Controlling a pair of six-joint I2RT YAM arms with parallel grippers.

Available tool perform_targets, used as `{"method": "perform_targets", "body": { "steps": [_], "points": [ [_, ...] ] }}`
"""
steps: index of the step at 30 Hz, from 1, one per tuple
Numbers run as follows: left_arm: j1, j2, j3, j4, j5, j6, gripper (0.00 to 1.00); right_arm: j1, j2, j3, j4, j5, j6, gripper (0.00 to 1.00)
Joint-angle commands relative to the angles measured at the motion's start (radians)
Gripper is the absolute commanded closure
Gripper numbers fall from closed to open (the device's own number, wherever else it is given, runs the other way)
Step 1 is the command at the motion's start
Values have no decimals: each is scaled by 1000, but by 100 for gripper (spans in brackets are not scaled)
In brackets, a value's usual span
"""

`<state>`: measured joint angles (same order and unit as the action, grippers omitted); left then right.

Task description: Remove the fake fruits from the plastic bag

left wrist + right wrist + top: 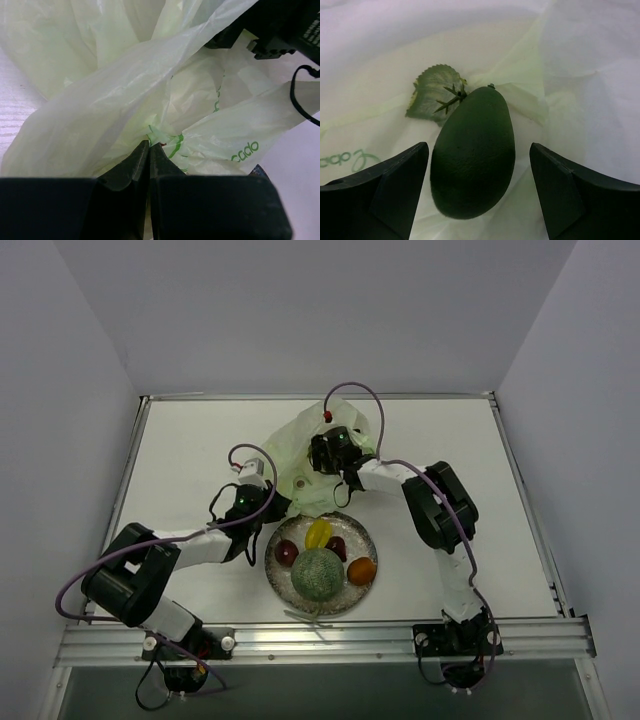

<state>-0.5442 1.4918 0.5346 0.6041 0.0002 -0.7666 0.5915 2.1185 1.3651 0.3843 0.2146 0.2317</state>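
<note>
Between plain pale grey walls (90,360), the white table (200,460) fills the top view, with a metal rail (330,638) along its 6 o'clock edge. At the table's centre lies the plastic bag (295,445), crumpled and pale green. Green print on it reads "cado" in the left wrist view, with any earlier letters lost in a fold. The right wrist view shows green script at its 8 o'clock edge, too partial to read.

At 6 o'clock from the bag sits a round speckled plate (283,590) bearing fake fruits: a netted green melon (317,573) at 6, an orange (361,570) at 4, a yellow piece (319,532) at 12, and dark red pieces (287,552) at 10 and near the middle.

A dark green piece (472,155), with a serrated leaf (432,90) at its 11 o'clock, lies against the bag's film between the spread jaws of the right gripper (477,150); neither finger touches it. The left gripper (149,145) has its jaws pressed together, pinching a gathered fold of the bag.
</note>
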Motion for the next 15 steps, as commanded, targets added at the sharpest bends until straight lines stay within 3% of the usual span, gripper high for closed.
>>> {"method": "perform_targets", "body": {
  "steps": [1, 4, 6, 7, 8, 15],
  "points": [
    [0, -31, 48, 29, -2, 4, 98, -4, 23, 55, 8, 42, -2, 22],
    [-2, -31, 50, 31, 0, 6, 97, -4, 46, 61, 16, 31, -2, 26],
    [-2, -25, 51, 31, -2, 4, 98, -4, 29, 43, 39, 22, 3, 37],
    [0, -24, 54, 28, -2, 6, 97, -4, 20, 32, 66, 16, 6, 50],
    [0, -22, 56, 28, -3, 6, 98, -4, -9, 22, 77, -6, 5, 55],
    [0, -7, 61, 42, 1, 7, 98, -2, -179, -90, 149, -251, -12, 61]
  ]
}}
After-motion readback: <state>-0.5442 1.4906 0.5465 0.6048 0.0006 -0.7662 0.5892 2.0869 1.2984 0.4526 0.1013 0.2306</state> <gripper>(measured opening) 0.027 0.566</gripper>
